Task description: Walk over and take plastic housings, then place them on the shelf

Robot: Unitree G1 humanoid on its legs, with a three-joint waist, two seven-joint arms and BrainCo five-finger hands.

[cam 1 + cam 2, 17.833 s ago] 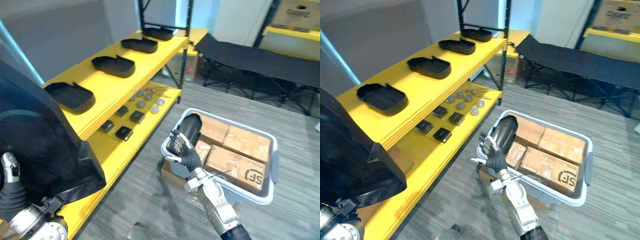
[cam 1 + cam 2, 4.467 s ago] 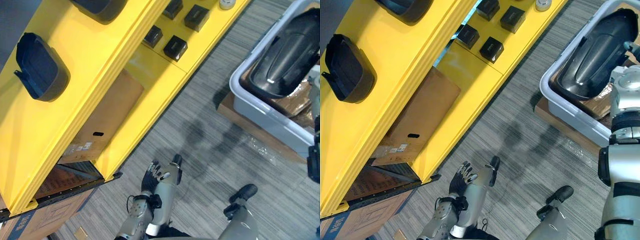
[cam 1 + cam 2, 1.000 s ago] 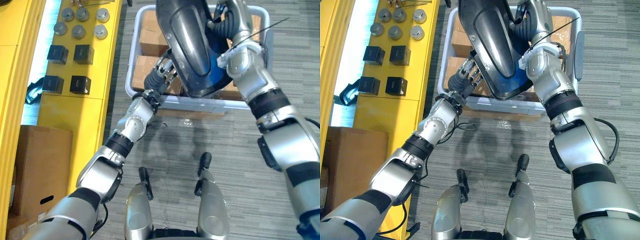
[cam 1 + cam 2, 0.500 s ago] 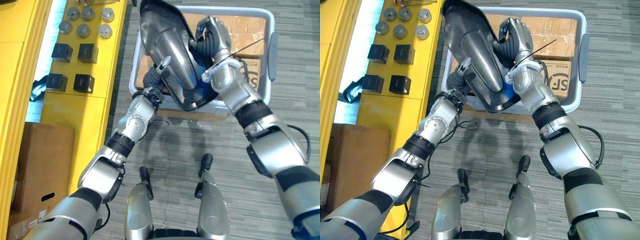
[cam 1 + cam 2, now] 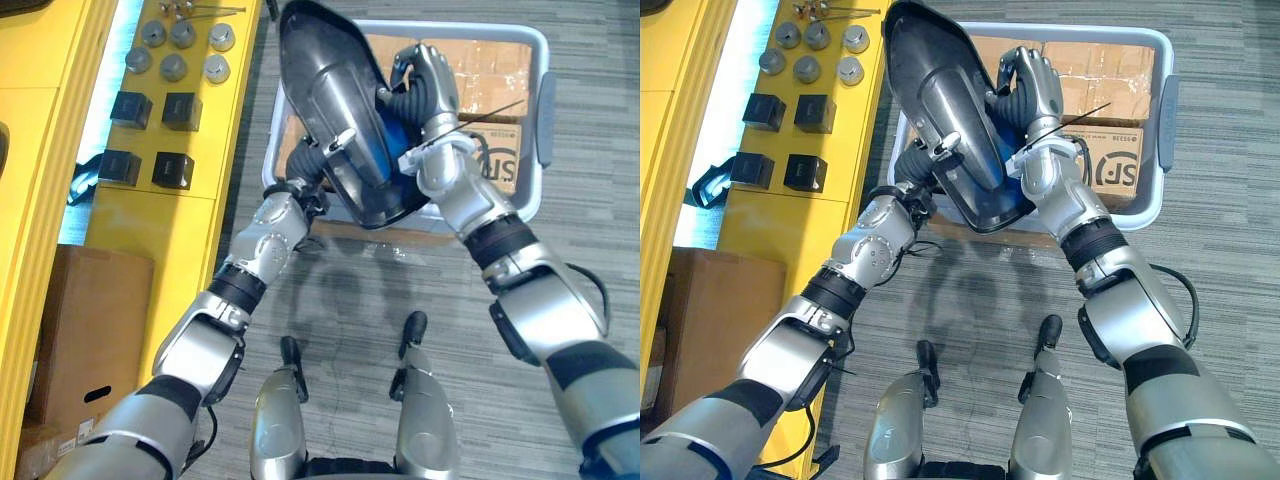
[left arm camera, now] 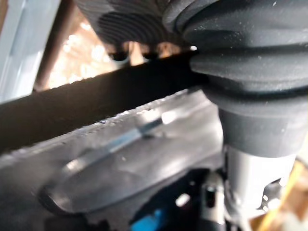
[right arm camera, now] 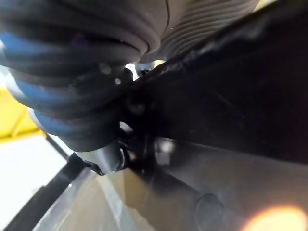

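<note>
Grey striped carpet floor (image 5: 600,200) runs under everything I see from the head camera. Nearest to me, both arms reach forward and hold one dark plastic housing (image 5: 330,90) between them, tilted on edge above a pale grey bin (image 5: 460,27); a patch of blue shows on its inner side. My left hand (image 5: 943,146) has its thumb laid on the housing's glossy inner face, with the rest of its fingers hidden behind the shell. My right hand (image 5: 428,78) has its fingers curled round the opposite rim. Below and past the housing, the bin holds brown cartons (image 5: 480,60); how many I cannot count, and one bears black print. To my left stands the yellow shelf (image 5: 150,220), its lower board carrying four small black boxes (image 5: 181,108) in a square and, further off, six silver discs (image 5: 173,67) in two rows. One brown cardboard box (image 5: 90,330) sits beneath the shelf.
</note>
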